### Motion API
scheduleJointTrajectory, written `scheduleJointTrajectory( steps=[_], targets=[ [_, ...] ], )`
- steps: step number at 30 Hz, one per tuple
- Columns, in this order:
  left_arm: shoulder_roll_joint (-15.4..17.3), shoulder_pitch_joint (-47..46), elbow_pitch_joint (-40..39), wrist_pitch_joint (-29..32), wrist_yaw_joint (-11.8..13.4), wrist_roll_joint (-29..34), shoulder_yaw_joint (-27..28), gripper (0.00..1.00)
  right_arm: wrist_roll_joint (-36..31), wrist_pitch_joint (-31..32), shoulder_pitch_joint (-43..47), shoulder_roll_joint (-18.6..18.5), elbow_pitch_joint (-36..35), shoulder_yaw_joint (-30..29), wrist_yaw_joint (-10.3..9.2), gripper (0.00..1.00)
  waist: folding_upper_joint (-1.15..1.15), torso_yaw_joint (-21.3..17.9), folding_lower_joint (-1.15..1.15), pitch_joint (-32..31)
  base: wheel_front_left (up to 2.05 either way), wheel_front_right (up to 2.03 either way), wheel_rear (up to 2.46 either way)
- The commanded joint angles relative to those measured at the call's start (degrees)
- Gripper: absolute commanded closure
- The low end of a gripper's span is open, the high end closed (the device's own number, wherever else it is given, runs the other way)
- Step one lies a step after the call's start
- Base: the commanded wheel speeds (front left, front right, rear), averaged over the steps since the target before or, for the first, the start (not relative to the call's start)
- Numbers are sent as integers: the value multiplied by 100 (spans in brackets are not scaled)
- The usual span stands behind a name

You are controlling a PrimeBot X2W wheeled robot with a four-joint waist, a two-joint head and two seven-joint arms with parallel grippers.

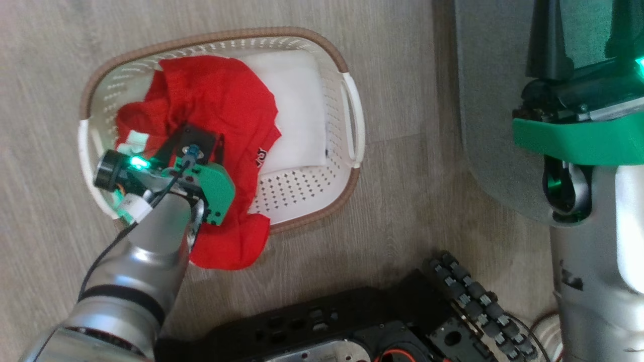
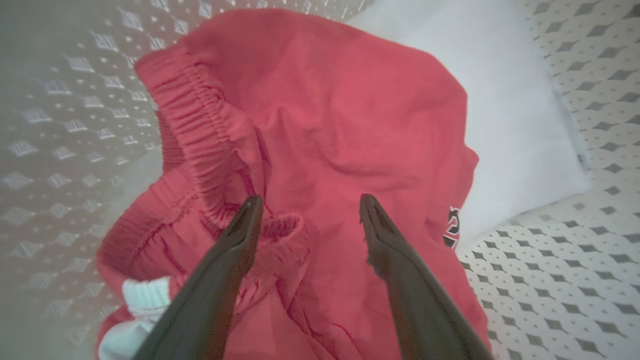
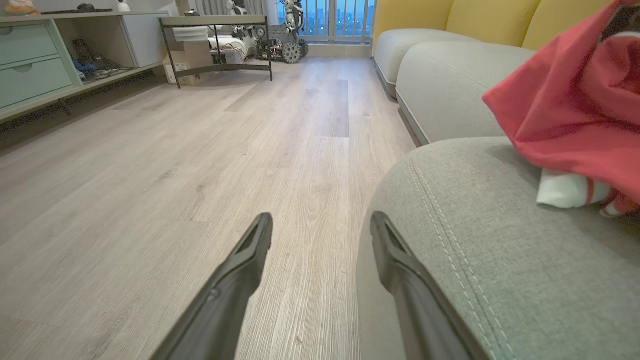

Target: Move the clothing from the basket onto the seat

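The cream basket (image 1: pixel 352 100) stands on the wood floor with red clothing (image 1: pixel 216 100) heaped in its left half, one end hanging over the near rim. My left gripper (image 2: pixel 306 200) hovers open just above this clothing (image 2: pixel 340 125), fingers astride a fold beside the elastic waistband, nothing between them. The grey-green seat (image 1: pixel 483 100) lies to the basket's right. My right gripper (image 3: pixel 320 217) is open and empty, held level above seat height by the seat's (image 3: pixel 475 240) rounded corner. Another red garment (image 3: pixel 575 110) with white trim lies on that seat.
A white folded pad (image 1: pixel 297 110) fills the basket's right half. My black wheeled base (image 1: pixel 352 327) sits near the bottom. More sofa cushions (image 3: pixel 440 65) with yellow backs, a metal table (image 3: pixel 215 30) and a green cabinet (image 3: pixel 30 65) line the room.
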Motion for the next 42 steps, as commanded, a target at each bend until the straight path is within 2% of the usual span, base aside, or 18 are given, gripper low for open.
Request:
scheduleJointTrajectory(
  steps=[1, 7, 13, 14, 15, 16, 17, 18, 19, 29, 42],
  targets=[
    [173, 122, 29, -45, 93, 41, 64, 0, 56, -36, 60, 23, -214, 87, -2, 0, 0, -82, 0, 89, 0, 0, 0],
    [286, -21, 205, 205, 331, 150, -74, 0, 123, -36, 30, 23, -235, 102, -2, 0, 0, -184, 0, 212, 0, 0, 0],
    [238, -89, 270, 435, 483, 175, -174, 0, 189, -36, 12, 23, -223, 124, -2, 0, 0, -240, 0, 255, 0, 0, 0],
    [231, -98, 277, 471, 497, 181, -194, 9, 202, -36, 8, 23, -222, 129, -2, 0, 0, -248, 0, 263, 0, 0, 0],
    [226, -107, 284, 515, 512, 188, -215, 28, 212, -36, 3, 23, -221, 134, -2, 0, 0, -254, 0, 271, 0, 0, 0],
    [222, -117, 290, 565, 530, 195, -235, 53, 221, -36, 0, 23, -220, 137, -2, 0, 0, -258, 0, 278, 0, 0, 0],
    [217, -126, 296, 615, 549, 206, -259, 65, 227, -36, -3, 23, -218, 140, -2, 0, 0, -261, 0, 281, 0, 0, 0],
    [211, -132, 301, 654, 564, 216, -284, 85, 231, -36, -3, 23, -215, 141, -2, 0, 0, -263, 0, 281, 0, 0, 0],
    [204, -137, 305, 679, 572, 222, -305, 100, 235, -36, -2, 23, -209, 137, -2, 0, 0, -263, 0, 278, 0, 0, 0],
    [89, -86, 310, 491, 454, 142, -437, 100, 224, -36, 26, 23, -56, 80, -2, 0, 0, -169, 0, -33, 0, 0, 0],
    [-64, 164, -141, 13, 189, -114, -626, 100, 49, -36, 243, 23, 185, 38, -2, 0, 0, 98, 0, -930, 0, 0, 0]
  ],
)
